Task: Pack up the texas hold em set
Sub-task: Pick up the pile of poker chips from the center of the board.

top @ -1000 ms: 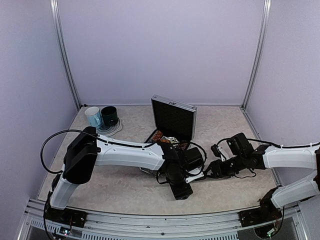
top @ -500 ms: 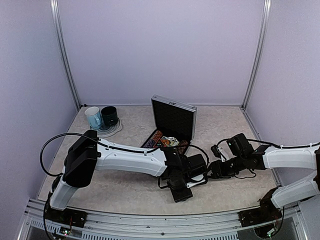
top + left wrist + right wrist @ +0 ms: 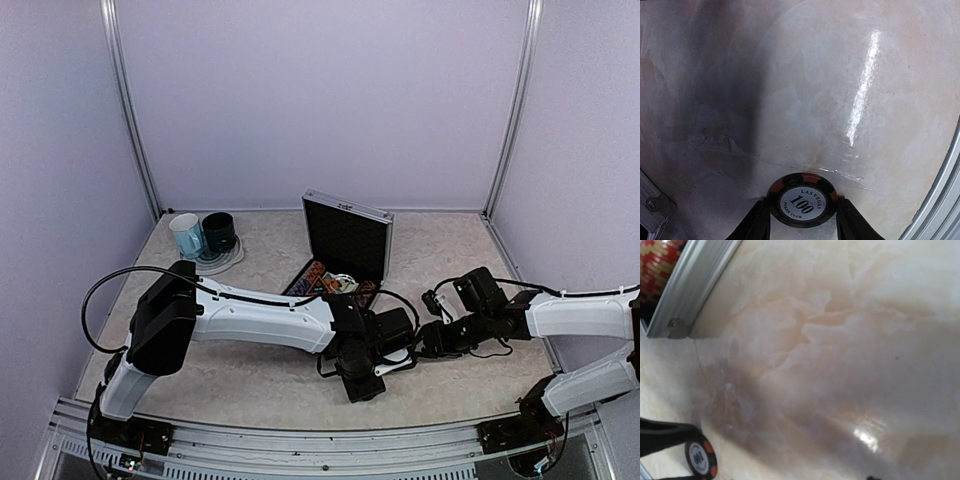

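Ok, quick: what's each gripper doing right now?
Left gripper: closing on the 100 poker chip, with a finger against each side of it.
Right gripper: open, beside the left gripper; cannot tell just how far open, or whether it is moving, as its fingers do not show clearly in any view.

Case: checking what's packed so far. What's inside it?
Striped chip rows and something pale and round show inside the case; the left arm covers its near part.

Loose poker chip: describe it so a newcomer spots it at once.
Start at the open silver case mid-table, then come toward the near edge to the left gripper. Between its fingers is one chip: black rim with orange patches, white centre reading LAS VEGAS POKER CLUB 100. Unlike the red-and-cream chips racked inside the case, it sits alone outside it.
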`<control>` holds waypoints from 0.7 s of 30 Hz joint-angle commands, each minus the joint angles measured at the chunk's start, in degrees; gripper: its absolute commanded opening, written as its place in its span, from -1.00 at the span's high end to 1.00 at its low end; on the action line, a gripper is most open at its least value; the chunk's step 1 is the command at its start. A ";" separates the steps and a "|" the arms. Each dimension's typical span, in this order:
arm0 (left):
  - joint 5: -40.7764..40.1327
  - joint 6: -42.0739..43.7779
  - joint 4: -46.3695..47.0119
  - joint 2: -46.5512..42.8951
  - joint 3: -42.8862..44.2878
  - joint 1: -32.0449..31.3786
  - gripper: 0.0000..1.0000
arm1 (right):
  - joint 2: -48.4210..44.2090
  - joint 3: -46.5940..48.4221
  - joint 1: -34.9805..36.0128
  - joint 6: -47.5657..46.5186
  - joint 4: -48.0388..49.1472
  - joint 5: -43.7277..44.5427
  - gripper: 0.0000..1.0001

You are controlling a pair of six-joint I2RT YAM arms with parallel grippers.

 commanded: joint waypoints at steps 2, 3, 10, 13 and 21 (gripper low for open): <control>-0.76 0.29 0.05 2.51 -0.04 0.50 0.14 | -0.26 -0.72 0.54 -0.37 0.35 -0.30 -0.12; -0.82 0.29 0.17 2.37 -0.13 0.56 0.15 | -0.21 -0.76 0.52 -0.42 0.34 -0.35 -0.12; -1.48 0.06 1.82 0.77 -1.55 0.99 0.20 | 0.19 -0.98 0.61 -0.07 0.71 -0.94 -0.12; -1.29 -0.04 2.88 -0.45 -2.21 1.40 0.21 | -0.03 -1.07 0.71 0.19 0.86 -0.95 -0.12; -0.34 -0.24 5.36 -3.93 -3.60 2.46 0.20 | 0.57 -2.59 1.75 2.56 4.97 -3.14 -0.11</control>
